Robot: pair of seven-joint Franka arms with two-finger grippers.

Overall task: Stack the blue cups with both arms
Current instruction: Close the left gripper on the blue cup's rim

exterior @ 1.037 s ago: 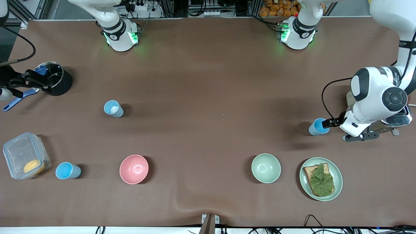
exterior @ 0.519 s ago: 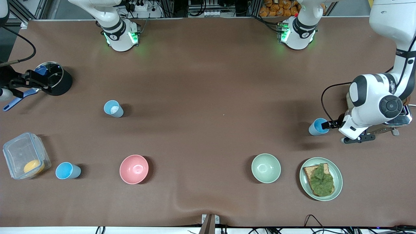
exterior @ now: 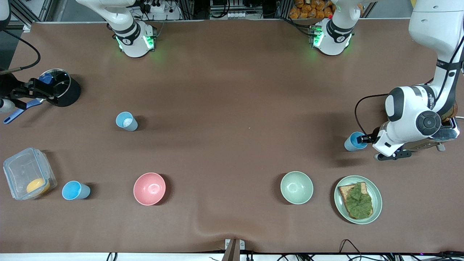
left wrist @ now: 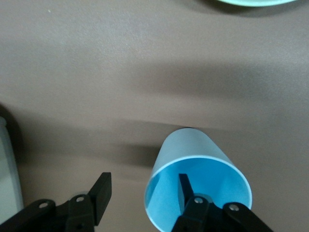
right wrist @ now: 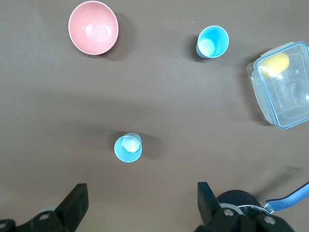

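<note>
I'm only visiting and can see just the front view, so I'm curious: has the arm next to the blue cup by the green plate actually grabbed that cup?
Observer: Not clamped yet. In the left wrist view the left gripper straddles the wall of the blue cup. One finger is inside, and the other is outside with bare table between it and the cup.
Operator: And the other arm, off at the edge of my picture?
Observer: The right wrist view shows the right gripper wide open and empty, over the table by the black pot.
</note>
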